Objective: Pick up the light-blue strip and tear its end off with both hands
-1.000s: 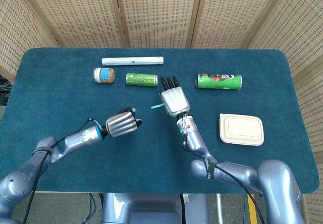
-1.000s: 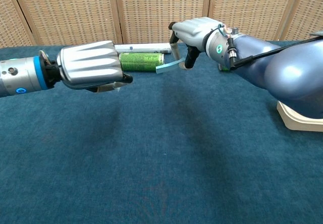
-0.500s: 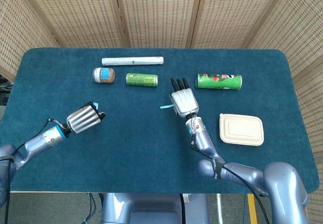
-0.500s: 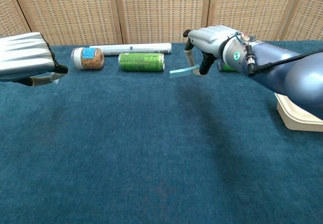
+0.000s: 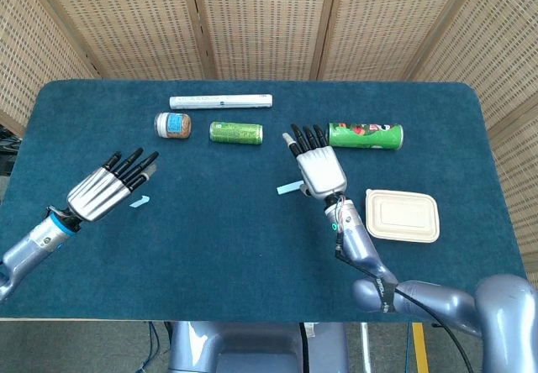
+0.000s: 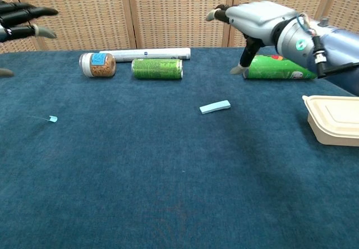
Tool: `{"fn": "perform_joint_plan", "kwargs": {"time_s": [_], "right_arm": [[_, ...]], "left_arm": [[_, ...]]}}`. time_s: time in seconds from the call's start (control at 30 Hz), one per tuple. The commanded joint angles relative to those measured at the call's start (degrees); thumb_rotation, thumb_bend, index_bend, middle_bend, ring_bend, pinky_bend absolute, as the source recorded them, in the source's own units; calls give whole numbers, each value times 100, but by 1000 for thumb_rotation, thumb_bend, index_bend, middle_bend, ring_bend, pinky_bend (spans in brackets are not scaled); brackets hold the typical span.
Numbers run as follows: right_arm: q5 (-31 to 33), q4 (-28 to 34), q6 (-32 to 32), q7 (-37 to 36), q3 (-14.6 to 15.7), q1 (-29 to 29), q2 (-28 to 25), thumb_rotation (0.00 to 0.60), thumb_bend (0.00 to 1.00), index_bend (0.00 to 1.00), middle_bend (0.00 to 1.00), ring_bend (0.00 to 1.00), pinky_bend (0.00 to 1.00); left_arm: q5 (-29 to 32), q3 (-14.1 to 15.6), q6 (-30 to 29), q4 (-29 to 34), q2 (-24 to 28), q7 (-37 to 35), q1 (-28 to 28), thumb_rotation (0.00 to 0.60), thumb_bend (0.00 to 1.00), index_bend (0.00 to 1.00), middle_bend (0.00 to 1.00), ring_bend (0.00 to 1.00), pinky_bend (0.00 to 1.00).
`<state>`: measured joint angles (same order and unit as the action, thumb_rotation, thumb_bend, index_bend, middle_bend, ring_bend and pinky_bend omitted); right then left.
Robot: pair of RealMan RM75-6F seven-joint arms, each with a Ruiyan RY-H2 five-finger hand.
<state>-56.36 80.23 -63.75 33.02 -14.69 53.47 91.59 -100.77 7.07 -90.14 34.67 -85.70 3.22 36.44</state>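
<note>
The light-blue strip lies in two pieces on the bench, thin, light, floppy; pinch its ends. Left hand and right hand are both spread, empty.

Along the far side of your blue table lies a white tube, on its side. Just in front of it you have a small jar with a blue label and a green can, both lying down. Further right lies a green crisp tube, and nearer you a closed cream food box
</note>
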Motion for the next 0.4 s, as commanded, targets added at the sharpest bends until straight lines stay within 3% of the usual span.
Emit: {"fn": "perform_joint_plan", "kwargs": {"time_s": [0.03, 0.13, 0.2, 0.4], "right_arm": [[-1620, -19, -487, -1139, 618, -532, -811, 600, 0, 0, 0, 0, 0], [-2530, -614, -993, -1797, 993, -831, -1112, 600, 0, 0, 0, 0, 0], [-2789, -944, -1250, -2015, 1150, -1025, -1228, 600, 0, 0, 0, 0, 0], [-2809, -1503, -1746, -2655, 1420, -1816, -1441, 600, 0, 0, 0, 0, 0]], "left_arm": [[495, -377, -499, 1031, 644, -266, -488, 600, 0, 147, 0, 72, 265], [852, -513, -636, 1996, 1068, -613, -874, 600, 0, 132, 0, 19, 197], [1078, -606, -721, 2554, 1301, -701, -1087, 600, 0, 122, 0, 0, 151], [2075, -807, -615, 4684, 1947, -408, -1792, 600, 0, 116, 0, 0, 44]]}}
